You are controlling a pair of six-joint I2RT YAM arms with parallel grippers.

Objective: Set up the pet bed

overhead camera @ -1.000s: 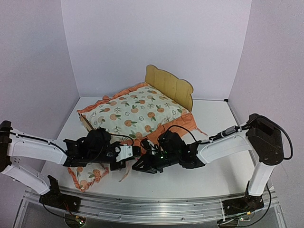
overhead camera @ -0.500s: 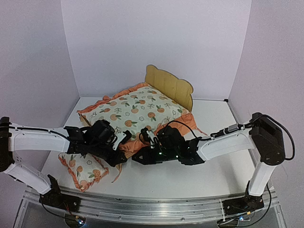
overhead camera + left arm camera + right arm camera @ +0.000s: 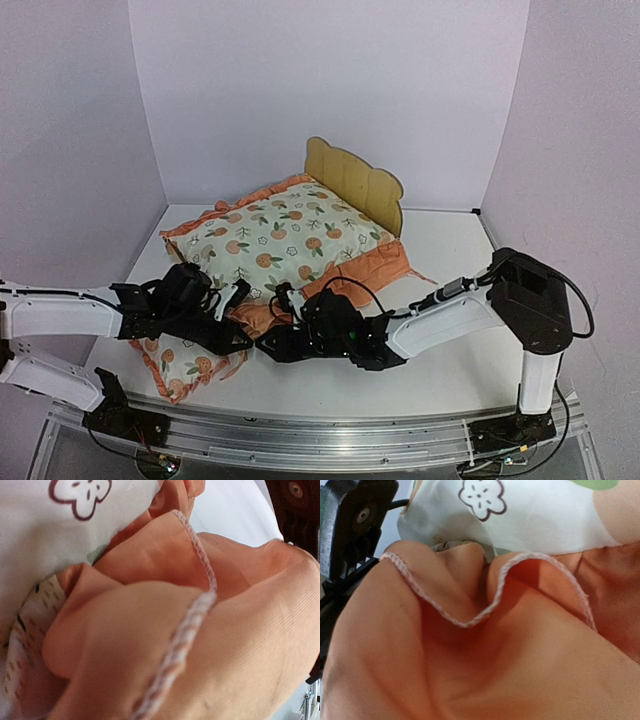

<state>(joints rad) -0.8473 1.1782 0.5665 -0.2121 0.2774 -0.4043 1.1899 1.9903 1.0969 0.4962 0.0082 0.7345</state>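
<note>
Shifted leftward, left gripper [image 3: 236, 298] and right gripper [image 3: 283, 305] meet at the orange-ruffled fruit-print cushion [image 3: 290, 235] edge (grip state indeterminable); plywood pet bed [image 3: 355, 185] lies beyond; white table [image 3: 450, 370] open rightward.

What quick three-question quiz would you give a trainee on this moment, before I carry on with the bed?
1. True or false: the small fruit-print pillow lies on top of the large orange-ruffled fruit-print cushion.
2. Where do the left gripper and right gripper meet? A) the cushion's near orange ruffle B) the scalloped plywood headboard C) the cushion's printed middle
3. Which arm reaches over the small pillow?
Key: 1 false, it lies on the white table; 2 A; 3 the left arm.
</note>
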